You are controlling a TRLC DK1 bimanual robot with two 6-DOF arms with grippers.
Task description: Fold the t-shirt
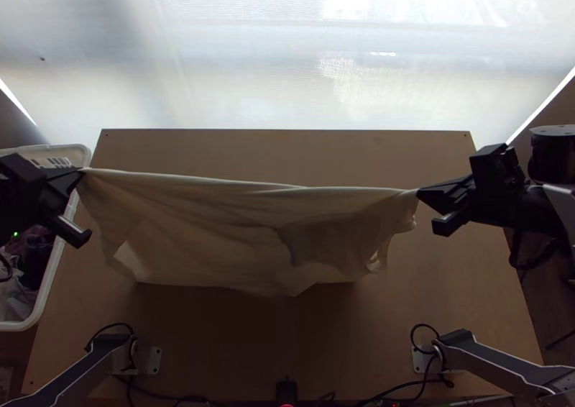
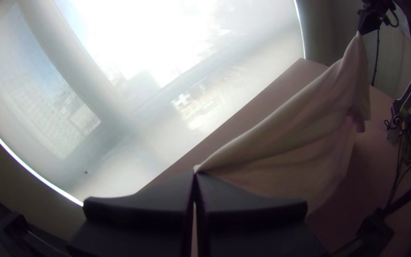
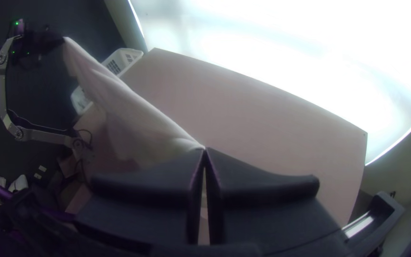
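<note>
- Hanging between two grippers, the t-shirt (image 1: 208, 227), cream or pale tan, spans much of the table (image 1: 287, 152) from side to side. Upper edge drawn nearly straight; body drooping below it in loose folds toward the near side.
- Left gripper (image 1: 81, 170): in the top view, at the table's left edge, beside the basket's inner rim. Its fingers are closed on one upper corner of the cloth; left wrist view has the tips pressed together on a small pinch.
- Right gripper (image 1: 420, 191): over the right part of the table, fingers closed on the opposite upper corner. Right wrist view gives the same narrow grip, cloth running from the tips across to the other arm.
- Cloth not folded into any neat shape. Lower edge uneven, with a bunched, looped bit near the right end; which part of the garment each corner is, cannot tell. Whether the lowest edge touches the wood, cannot tell either.
- Basket (image 1: 43, 149): white, left of the table, dark and pale cloths inside.
- Beyond the far edge, a bright, pale shade (image 1: 251, 76).
</note>
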